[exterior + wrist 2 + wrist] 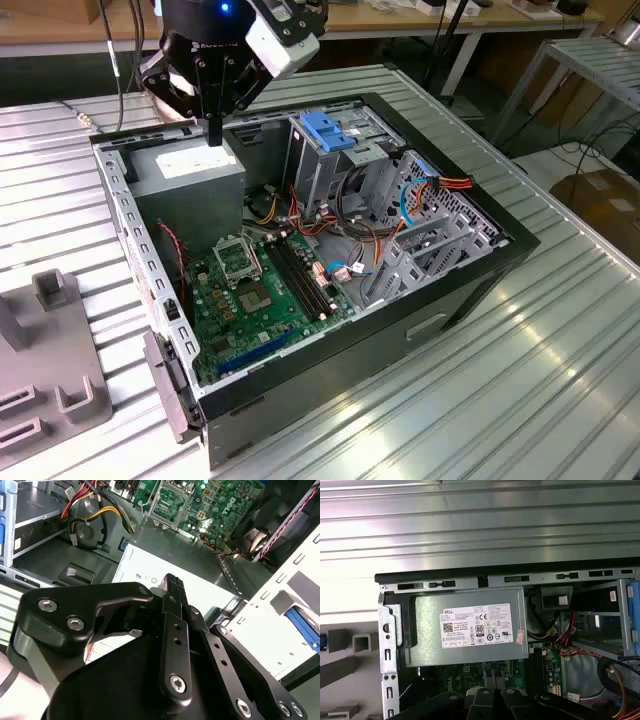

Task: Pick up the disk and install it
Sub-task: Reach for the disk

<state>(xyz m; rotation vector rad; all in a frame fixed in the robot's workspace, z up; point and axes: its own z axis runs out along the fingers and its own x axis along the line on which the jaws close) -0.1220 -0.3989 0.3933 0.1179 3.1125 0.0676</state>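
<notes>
A: Containers first, quick. What's in the case?
B: Your open computer case (470, 290) sits on the ribbed metal surface (560, 380). Inside it, in the exterior view: grey power-supply box (190, 175) upper left, green motherboard (265, 290) lower centre, metal drive cage (330, 165) with a blue latch (325, 130) upper centre, and loose cables (445, 185) right of the cage.
A: And the disk?
B: The disk (304, 625) is outside the case, among the grey holder blocks (60, 370) beside it. In the second wrist view you get its blue rail, and the rest is hidden.
A: Your hand?
B: Your hand (213, 135) hangs over the power-supply box, upper left of the exterior view. Fingers are pressed together with nothing between them. Whether it's touching the box or just above it, I can't tell.
</notes>
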